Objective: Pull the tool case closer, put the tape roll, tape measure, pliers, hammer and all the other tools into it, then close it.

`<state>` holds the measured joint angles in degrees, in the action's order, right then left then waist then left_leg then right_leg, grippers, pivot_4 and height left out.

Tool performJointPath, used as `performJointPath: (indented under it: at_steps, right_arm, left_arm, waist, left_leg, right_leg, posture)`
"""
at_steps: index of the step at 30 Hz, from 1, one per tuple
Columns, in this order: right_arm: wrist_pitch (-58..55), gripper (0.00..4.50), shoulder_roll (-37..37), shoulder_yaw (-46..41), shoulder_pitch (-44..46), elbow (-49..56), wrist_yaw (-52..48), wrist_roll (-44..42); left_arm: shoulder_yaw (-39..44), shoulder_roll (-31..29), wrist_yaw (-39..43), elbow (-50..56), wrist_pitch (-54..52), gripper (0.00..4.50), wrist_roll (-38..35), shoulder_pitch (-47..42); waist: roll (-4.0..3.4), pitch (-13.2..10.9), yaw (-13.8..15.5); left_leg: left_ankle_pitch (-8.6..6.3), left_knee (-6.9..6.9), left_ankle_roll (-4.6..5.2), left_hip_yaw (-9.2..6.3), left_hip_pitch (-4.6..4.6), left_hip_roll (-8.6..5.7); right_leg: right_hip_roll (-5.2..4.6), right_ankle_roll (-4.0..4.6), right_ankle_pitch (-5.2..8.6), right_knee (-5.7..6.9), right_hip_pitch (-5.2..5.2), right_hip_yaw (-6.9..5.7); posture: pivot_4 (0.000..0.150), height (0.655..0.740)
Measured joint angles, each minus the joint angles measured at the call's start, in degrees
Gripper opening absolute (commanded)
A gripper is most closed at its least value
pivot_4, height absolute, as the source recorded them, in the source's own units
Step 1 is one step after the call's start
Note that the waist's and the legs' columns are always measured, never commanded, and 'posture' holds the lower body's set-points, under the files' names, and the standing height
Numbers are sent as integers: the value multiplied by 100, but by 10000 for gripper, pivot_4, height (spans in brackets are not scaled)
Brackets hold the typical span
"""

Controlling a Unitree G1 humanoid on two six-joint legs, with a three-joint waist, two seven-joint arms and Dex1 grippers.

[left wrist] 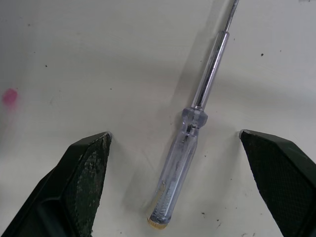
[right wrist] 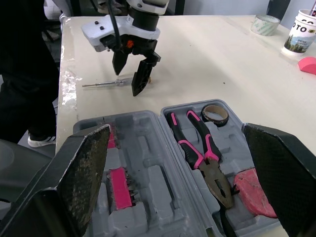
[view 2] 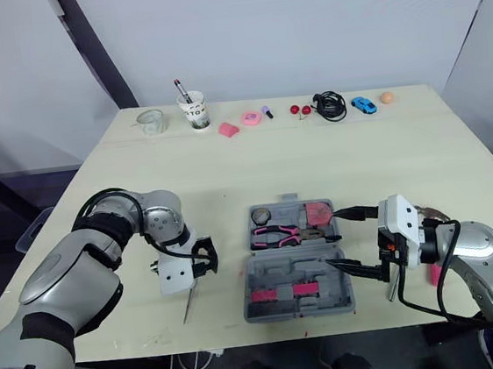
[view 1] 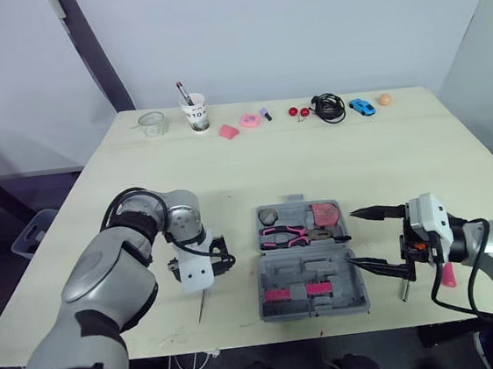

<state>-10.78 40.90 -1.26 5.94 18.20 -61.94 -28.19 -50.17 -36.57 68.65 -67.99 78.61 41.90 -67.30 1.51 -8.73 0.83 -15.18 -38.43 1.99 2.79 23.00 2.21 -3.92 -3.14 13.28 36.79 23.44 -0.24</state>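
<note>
Open tool case (view 1: 282, 273) is seen lying flat at the counter's (view 1: 227, 169) near edge, slightly right of the middle. Pink-handled pliers (view 1: 287, 234), a tape roll (view 1: 268, 215) and a reddish-pink item (view 1: 326, 215) are held in its far half; pink bit holders (view 1: 291, 293) are set in its near half. A clear-handled screwdriver (left wrist: 185, 148) is left on the counter to the case's left, close to the near edge. The left hand (right wrist: 129, 78) is poised over it, its black fingers (left wrist: 86, 168) spread on either side of the handle and apart from it, nothing gripped. The right hand (view 1: 353, 239) is held just beside the case's right rim, spread wide and empty. Along the far edge are ranged a clear tape roll (view 1: 153, 123), a paper cup (view 1: 195, 112), a black cable (view 1: 329, 105) and a blue toy car (view 1: 362, 107).
</note>
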Motion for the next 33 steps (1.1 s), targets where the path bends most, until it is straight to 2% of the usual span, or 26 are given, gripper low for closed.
performJointPath:
  at_steps: [1, 6, 9, 11, 21, 26, 29, 30, 31, 33]
  right_arm:
    - [19, 45000, 0, 0, 0, -2, -4, 13]
    - [123, 45000, -2, 1, -1, -50, -33, 61]
    - [225, 45000, -10, 2, -23, -130, -58, 103]
    - [241, 45000, -16, 3, -27, -130, -66, 105]
    - [348, 45000, -71, 30, -46, -163, -66, 176]
    - [373, 45000, -127, 45, -63, -233, -65, 211]
    - [429, 45000, -206, 55, -104, -251, -71, 208]
    - [464, 45000, -265, 60, -117, -253, -108, 188]
    - [468, 45000, -277, 60, -124, -253, -115, 178]
    - [480, 45000, -314, 85, -164, -264, -162, 155]
  left_arm:
    - [-1, 0, -88, 0, 24, 37982, 77, -2]
    - [-2, 28, -394, -3, 120, 19453, 286, -5]
    - [-11, 14, -512, -12, 198, 3978, 388, -5]
    - [-19, 3, -543, -17, 226, 469, 415, -5]
    - [-7, -347, -686, 28, 420, 130, 414, 109]
    - [394, -629, -517, 18, 106, 130, -456, 366]
    - [750, -924, -142, 294, -343, 130, -1354, 758]
    - [953, -1094, 99, 714, -725, 130, -1836, 1087]
    - [985, -1129, 137, 779, -804, 130, -1931, 1154]
    - [1353, -1502, 526, 1648, -1716, 130, -2688, 1830]
  waist:
    - [0, 0, -1]
    - [-1, 1, -6]
    - [-4, 3, -3]
    - [-4, 3, -3]
    - [-4, 3, -35]
    - [-2, 2, 3]
    - [-2, 2, -7]
    - [-2, 2, -9]
    - [-2, 2, -11]
    - [-3, 2, -42]
  left_leg:
    - [0, 0, 0, 0, 0, 0]
    - [0, 0, 0, 1, -6, 0]
    - [0, 0, 0, 1, -9, 0]
    - [0, 0, 0, 1, -10, 0]
    - [0, 0, 0, 0, -11, 4]
    - [0, -3, 0, 0, -8, 4]
    - [0, -4, 0, 1, -9, 5]
    - [0, -3, 0, 1, -9, 6]
    - [0, -3, 0, 1, -10, 6]
    - [0, -3, 0, 2, -12, 10]
  right_leg:
    - [0, 0, 0, 0, 0, 0]
    - [0, -1, 0, 4, -1, 1]
    - [0, -1, 0, 5, -4, 1]
    - [0, -1, 0, 5, -5, 1]
    - [6, 0, -1, 7, -4, 2]
    - [3, -1, -1, 7, -4, 1]
    - [3, -1, -1, 9, -4, 2]
    - [3, -1, -1, 10, -4, 1]
    - [3, 0, -1, 11, -4, 1]
    - [3, 0, -1, 17, -3, 4]
  posture:
    - [1500, 7400]
    - [1500, 7400]
    - [1500, 7400]
    - [1500, 7400]
    - [1500, 7400]
    - [1500, 7400]
    - [1500, 7400]
    - [1500, 7400]
    - [1500, 7400]
    - [1500, 7400]
